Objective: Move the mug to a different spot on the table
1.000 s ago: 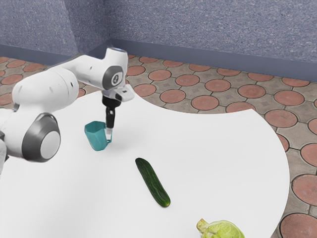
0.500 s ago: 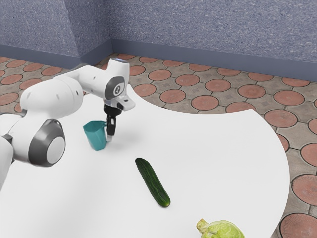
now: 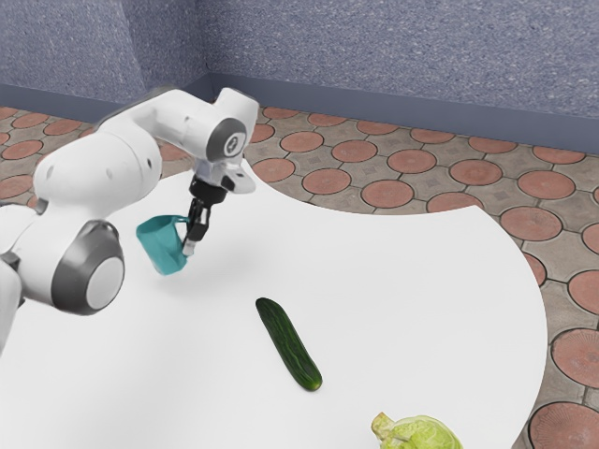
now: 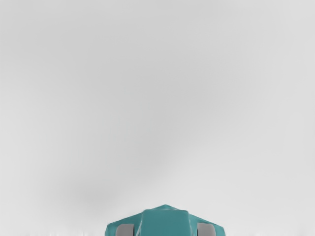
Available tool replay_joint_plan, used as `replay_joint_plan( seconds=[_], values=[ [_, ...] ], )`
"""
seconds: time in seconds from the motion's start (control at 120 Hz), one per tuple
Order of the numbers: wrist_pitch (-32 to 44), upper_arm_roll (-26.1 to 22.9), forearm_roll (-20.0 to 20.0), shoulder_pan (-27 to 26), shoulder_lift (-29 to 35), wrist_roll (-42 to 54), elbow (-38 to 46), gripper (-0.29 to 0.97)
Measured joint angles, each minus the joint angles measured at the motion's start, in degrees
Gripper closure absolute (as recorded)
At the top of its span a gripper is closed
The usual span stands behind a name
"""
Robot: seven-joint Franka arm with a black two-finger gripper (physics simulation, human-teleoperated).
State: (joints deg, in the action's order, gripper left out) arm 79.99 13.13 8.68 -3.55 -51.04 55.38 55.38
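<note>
From the side camera, the black jaws are pinched shut on the handle of the small teal mug (image 3: 163, 246) (one finger looks to be on each side of the handle). The mug hangs tipped to one side, near the round white desk's (image 3: 421, 281) edge at the exterior view's left. It looks lifted a little, but I cannot be sure its low corner is off the desk. A long dark green cucumber (image 3: 289, 343) lies well apart from it. A pale green cabbage (image 3: 416, 433) sits at the desk's near edge.

From the wrist camera, the mug (image 4: 165, 221) is a teal lump right under the hand, with a grey pad (image 4: 127, 230) on each side. Bare desk (image 4: 157, 98) lies beyond.

I think the hold is at the mug's side, only on the handle. A fast move could make the tipped mug swing and slip out. If its low corner drags on the desk, it could twist loose. If it is let go while tipped, it may fall over and roll.
</note>
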Motion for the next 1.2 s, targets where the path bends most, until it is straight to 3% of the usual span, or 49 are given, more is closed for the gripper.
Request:
replay_joint_plan(
  seconds=[0.367,0.842,1.2],
  values=[
    [-4.61,-0.06,2.45,-6.84,-0.88,-2.87,-5.13,0.74],
    [-4.62,-0.37,-2.0,-8.96,-7.44,-9.55,-6.67,0.74],
    [-4.76,-0.67,-2.9,-9.08,-10.25,-13.04,-6.75,0.69]
  ],
)
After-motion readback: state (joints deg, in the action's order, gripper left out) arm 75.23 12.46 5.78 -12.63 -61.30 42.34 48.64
